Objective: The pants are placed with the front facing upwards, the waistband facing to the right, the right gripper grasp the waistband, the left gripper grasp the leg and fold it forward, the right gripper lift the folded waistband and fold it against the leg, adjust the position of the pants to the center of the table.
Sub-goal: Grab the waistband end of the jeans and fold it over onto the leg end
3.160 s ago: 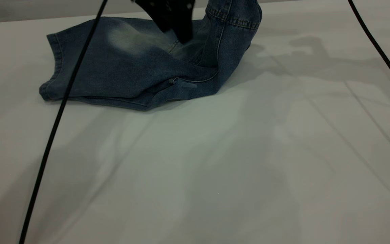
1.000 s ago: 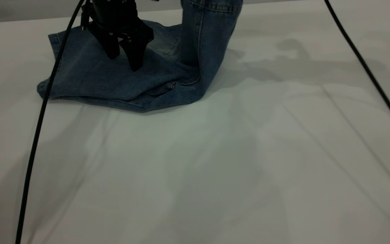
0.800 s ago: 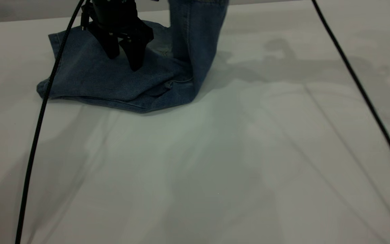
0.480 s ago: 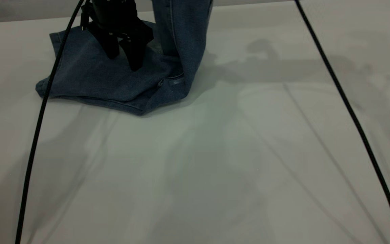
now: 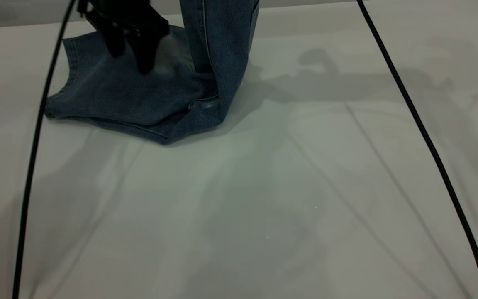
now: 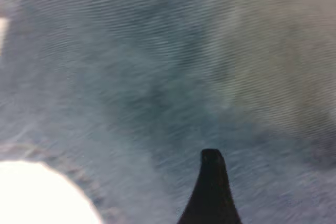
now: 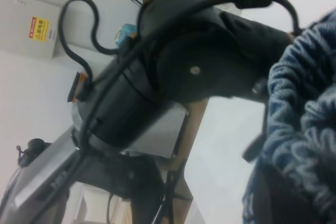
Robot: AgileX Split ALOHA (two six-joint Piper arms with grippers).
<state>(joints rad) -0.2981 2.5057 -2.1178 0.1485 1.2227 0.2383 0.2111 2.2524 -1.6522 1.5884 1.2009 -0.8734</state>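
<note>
My pants lie at the far left part of the white bench. The leg part rests flat, and the waist end stands up as a tall denim column that runs out of the top of the exterior view. My left claw hangs just above the flat leg, its two dark fingers apart and holding nothing. In the left wrist view one fingertip shows over blurred denim. My right claw itself is hidden, but the right wrist view shows the gathered waistband bunched right against the camera, so I judge that it grips the waistband and holds up the column. Two black cables hang across the exterior view.

The step in hand, I judge, is folding the waistband over against the leg. To do it well I should carry the waistband across toward the leg hem, lower it flat with edges lined up, and move my left claw clear first.

A small yellow sticker sits on a far wall in the right wrist view. Its print is too small to read.
</note>
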